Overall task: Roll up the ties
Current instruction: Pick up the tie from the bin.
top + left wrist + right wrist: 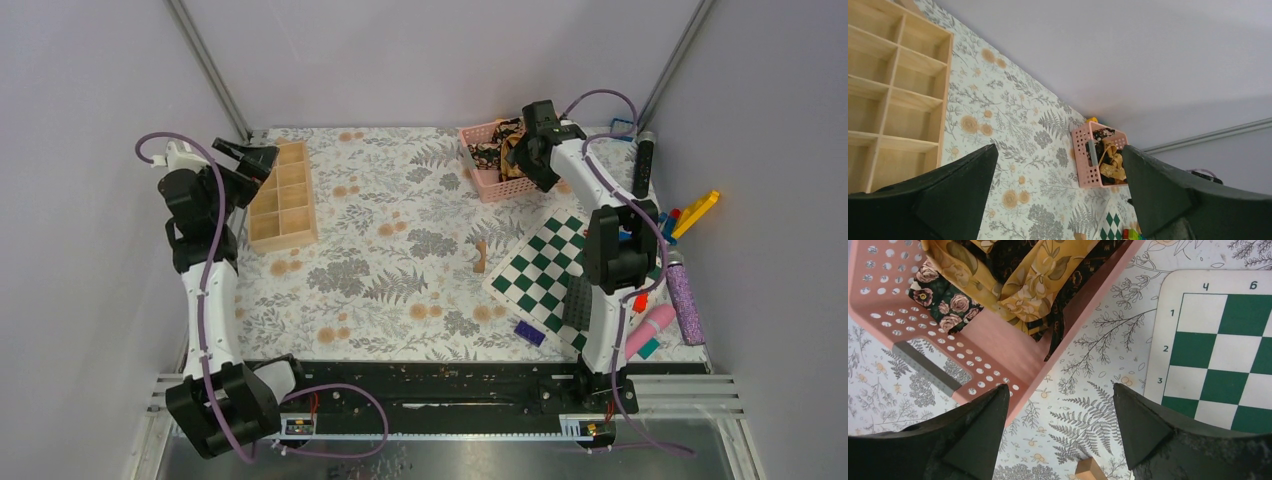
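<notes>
The ties lie bunched in a pink perforated basket [478, 170] at the back of the table. In the right wrist view a golden-tan tie [1033, 285] is tangled with a dark rose-print tie [948, 302] inside the basket [998, 347]. My right gripper [1060, 385] hovers open just off the basket's near corner, nothing between its fingers; in the top view it [525, 155] hangs over the basket's right side. My left gripper [1060, 146] is open and empty, raised at the far left [245, 155] beside the wooden tray, with the basket [1083, 162] far ahead.
A wooden compartment tray [283, 195] stands at back left. A green-and-white checkered board [555, 270] lies right of centre, a small wooden block [480, 255] beside it. Coloured toys [690, 215] crowd the right edge, and a purple block [529, 333] lies near the front.
</notes>
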